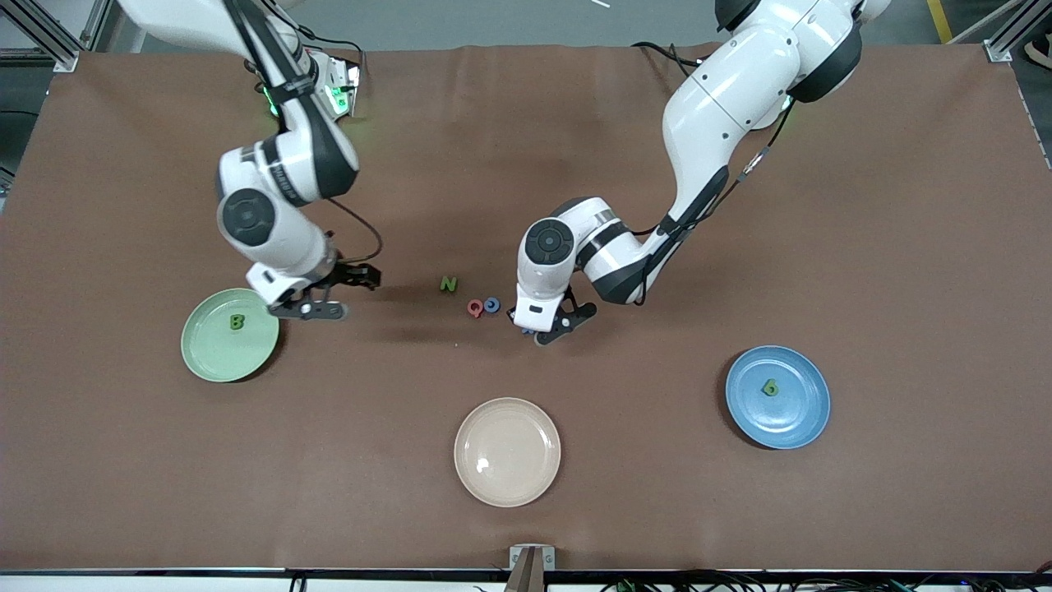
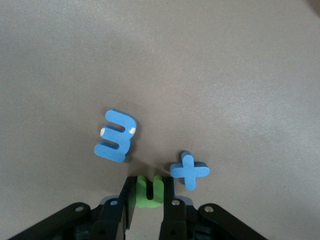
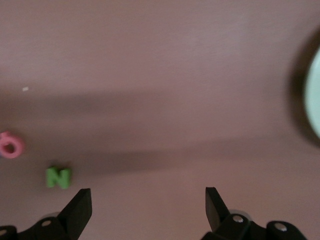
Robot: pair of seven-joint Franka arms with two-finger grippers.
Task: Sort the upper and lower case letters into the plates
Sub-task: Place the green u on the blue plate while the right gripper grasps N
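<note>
My left gripper (image 1: 538,330) is down at the table's middle, shut on a green letter u (image 2: 150,191). Two blue letters lie just off its tips, one shaped like a 3 (image 2: 116,136) and one like a cross (image 2: 189,170). A green N (image 1: 448,284), a pink Q (image 1: 475,308) and a small blue letter (image 1: 492,305) lie beside it, toward the right arm's end. The mint plate (image 1: 214,349) holds a green B (image 1: 237,322). The blue plate (image 1: 789,415) holds one green letter (image 1: 770,388). My right gripper (image 1: 349,293) hangs open and empty beside the mint plate.
An empty cream plate (image 1: 507,451) sits near the front camera, midway between the two other plates. The brown cloth covers the whole table. In the right wrist view the N (image 3: 59,177), the Q (image 3: 11,145) and the mint plate's rim (image 3: 315,95) show.
</note>
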